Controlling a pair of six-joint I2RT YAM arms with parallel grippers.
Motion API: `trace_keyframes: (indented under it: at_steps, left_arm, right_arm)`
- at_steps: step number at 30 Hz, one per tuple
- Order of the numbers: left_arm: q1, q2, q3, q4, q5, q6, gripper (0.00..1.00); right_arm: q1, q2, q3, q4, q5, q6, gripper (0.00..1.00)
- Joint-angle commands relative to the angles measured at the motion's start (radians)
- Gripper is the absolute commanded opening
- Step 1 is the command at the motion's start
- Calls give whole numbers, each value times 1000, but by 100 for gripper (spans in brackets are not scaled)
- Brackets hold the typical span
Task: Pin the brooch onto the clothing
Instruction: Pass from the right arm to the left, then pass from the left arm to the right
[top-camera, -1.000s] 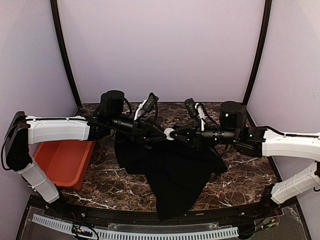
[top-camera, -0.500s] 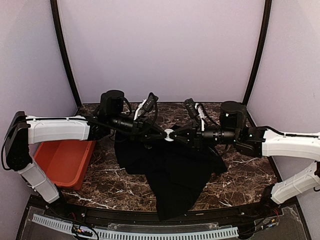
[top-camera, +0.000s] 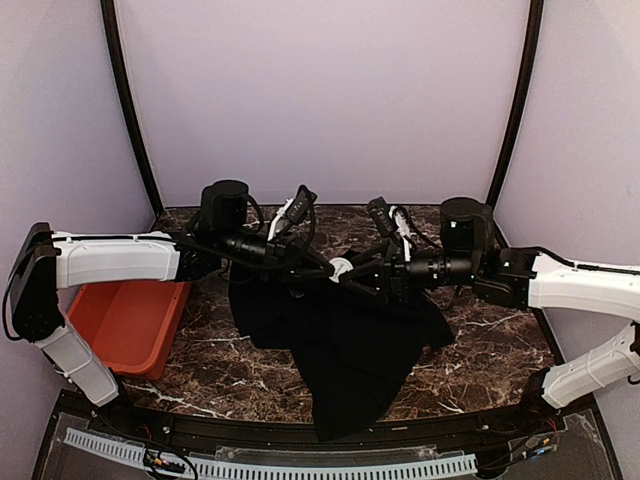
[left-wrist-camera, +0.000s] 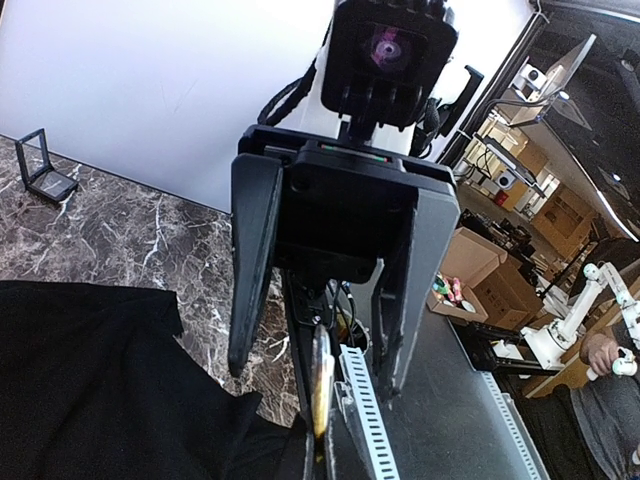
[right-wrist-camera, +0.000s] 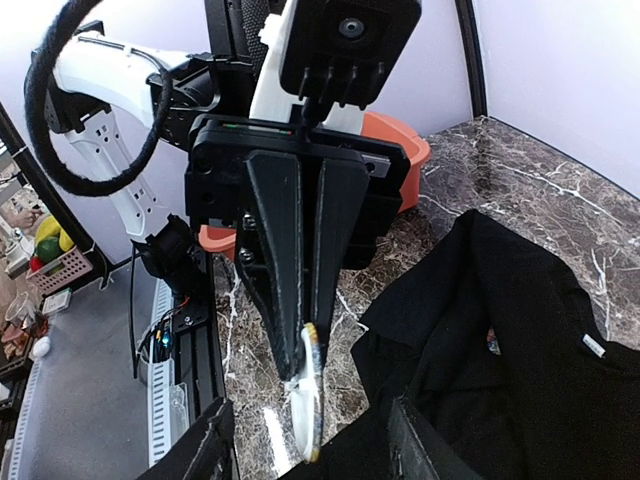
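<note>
The brooch (top-camera: 340, 267), a round white disc with a yellow rim, hangs in the air above the table's far middle. My left gripper (top-camera: 328, 268) is shut on it, and in the right wrist view its two black fingers (right-wrist-camera: 300, 270) pinch the brooch (right-wrist-camera: 315, 400) by its top edge. My right gripper (top-camera: 354, 273) is open, its jaws standing apart on either side of the disc without touching it. In the left wrist view the brooch (left-wrist-camera: 321, 385) shows edge-on. The clothing (top-camera: 340, 340), a black T-shirt, lies crumpled on the table below both grippers.
A red bin (top-camera: 125, 320) stands on the marble table (top-camera: 470, 345) at the left. A small black stand (left-wrist-camera: 45, 170) sits near the back wall. The shirt's lower part hangs over the table's front edge. A small coloured print (right-wrist-camera: 492, 343) shows among the shirt's folds.
The left gripper has shut on the brooch. The right gripper, which held it before, has opened and drawn slightly back to the right.
</note>
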Motion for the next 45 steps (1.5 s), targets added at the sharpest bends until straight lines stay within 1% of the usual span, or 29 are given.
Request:
trace_keyframes:
  at_steps: [1,5,10,17,22,27,37,39,42,43,45]
  left_arm:
    - [-3,-10,20,-5,38,7,1]
    - [-4,-8,30,-35,45,28,1]
    - [-5,-8,30,-37,47,30,1]
    - [-3,-13,29,-42,46,34,1]
    - [-5,-16,40,-83,48,67,1]
    - [-5,-14,73,-210,29,158,1]
    - [-6,-2,81,-233,30,173,1]
    - [-6,-2,85,-248,29,185,1]
    - [-6,-2,84,-249,25,186,1]
    - [-6,-2,85,-248,25,186,1]
    - [-5,-3,84,-246,28,184,1]
  right_arm:
    - [-21,-43,66,-127,-34,-63,50]
    - [-26,-41,101,-201,-47,-69,47]
    - [-27,1,129,-228,-72,-50,34]
    - [-27,46,145,-261,-90,-62,24]
    - [-29,41,147,-270,-79,-77,24]
    - [-35,40,152,-279,-96,-77,25]
    - [-36,43,156,-288,-133,-83,22]
    - [-36,47,164,-295,-144,-88,17]
    - [-36,61,175,-312,-163,-98,3]
    - [-36,65,177,-317,-168,-100,0]
    - [-36,73,181,-320,-174,-101,0]
